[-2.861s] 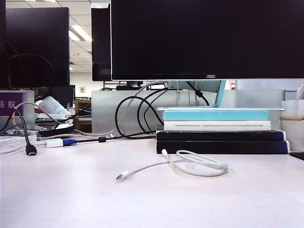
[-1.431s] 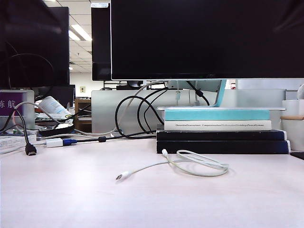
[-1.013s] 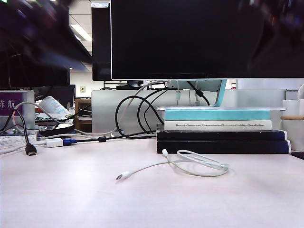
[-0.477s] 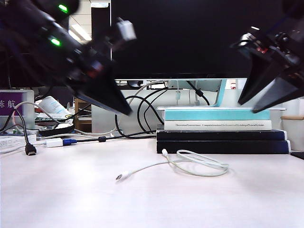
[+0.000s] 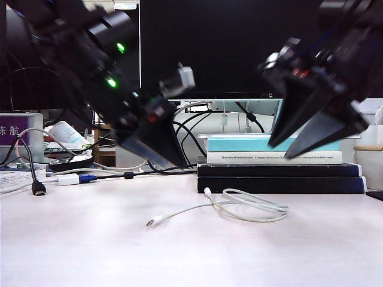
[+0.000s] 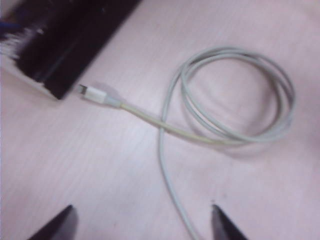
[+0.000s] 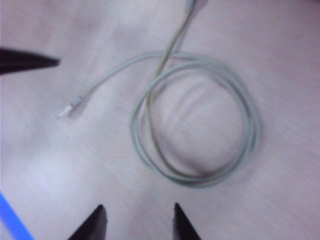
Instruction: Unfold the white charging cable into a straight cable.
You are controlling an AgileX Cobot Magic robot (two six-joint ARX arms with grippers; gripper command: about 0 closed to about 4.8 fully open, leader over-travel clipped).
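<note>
Exterior view: white charging cable (image 5: pixel 239 206) lies coiled on the desk (image 5: pixel 90 239) before the stacked books (image 5: pixel 278 170), one plug end trailing left. Left gripper (image 5: pixel 164 149) and right gripper (image 5: pixel 299 140) hang above it – no contact.

Left wrist view: fingertips (image 6: pixel 57 227) spread apart, nothing held.

Right wrist view: fingertips (image 7: pixel 95 222) parted over the coil – empty.

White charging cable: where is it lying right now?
The white charging cable lies coiled on the table, centre-right in the exterior view, just before the book stack, with the open left gripper and right gripper above it.
</note>
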